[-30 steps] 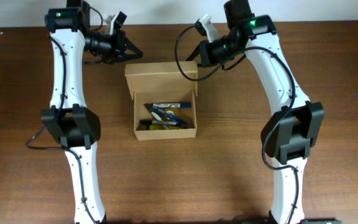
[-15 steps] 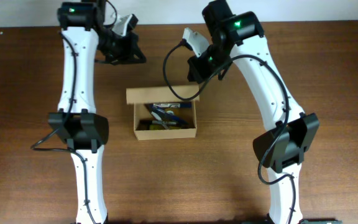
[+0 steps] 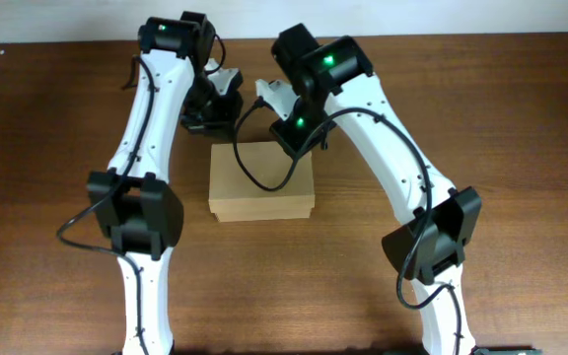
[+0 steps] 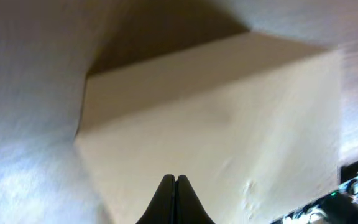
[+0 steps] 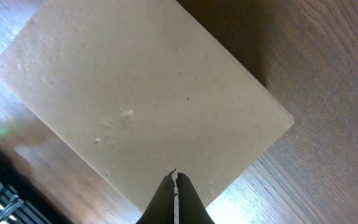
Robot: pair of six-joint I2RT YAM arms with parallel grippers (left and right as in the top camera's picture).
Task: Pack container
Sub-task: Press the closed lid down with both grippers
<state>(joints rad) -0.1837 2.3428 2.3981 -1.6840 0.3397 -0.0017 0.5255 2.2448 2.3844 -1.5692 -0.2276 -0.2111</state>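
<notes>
- The small rectangular tan-brown cardboard box (image 3: 262, 182) sat on the dark brown wooden table (image 3: 521, 128), a little toward 9 o'clock from the centre of the overhead view.
- Its flap lid lay flat over the top. No contents were visible in any view, and both wrist views showed only plain cardboard (image 4: 229, 118) (image 5: 142, 93).
- Judgement: packing looked done and the lid was folded down. What may remain is pressing or tucking the flap at the 6 o'clock edge, then withdrawing both arms. Whether the flap was seated could not be read.
- The left gripper (image 3: 217, 103) was at about 11 o'clock of the box. In its wrist view its fingertips were pressed together, holding nothing (image 4: 174, 180).
- The right gripper (image 3: 292, 130) was at about 1 o'clock, over the rear edge. Its fingertips were likewise closed on nothing (image 5: 174, 175).
- Contact between either tip and the lid could not be determined.
- A black cable (image 3: 248, 170) from the right arm looped across the lid.
- Surface: wood grain with a slight sheen, and no loose items were seen around the box.
- Room: only a pale strip (image 3: 461, 18) showed at 12 o'clock beyond the table; it could not be identified.
</notes>
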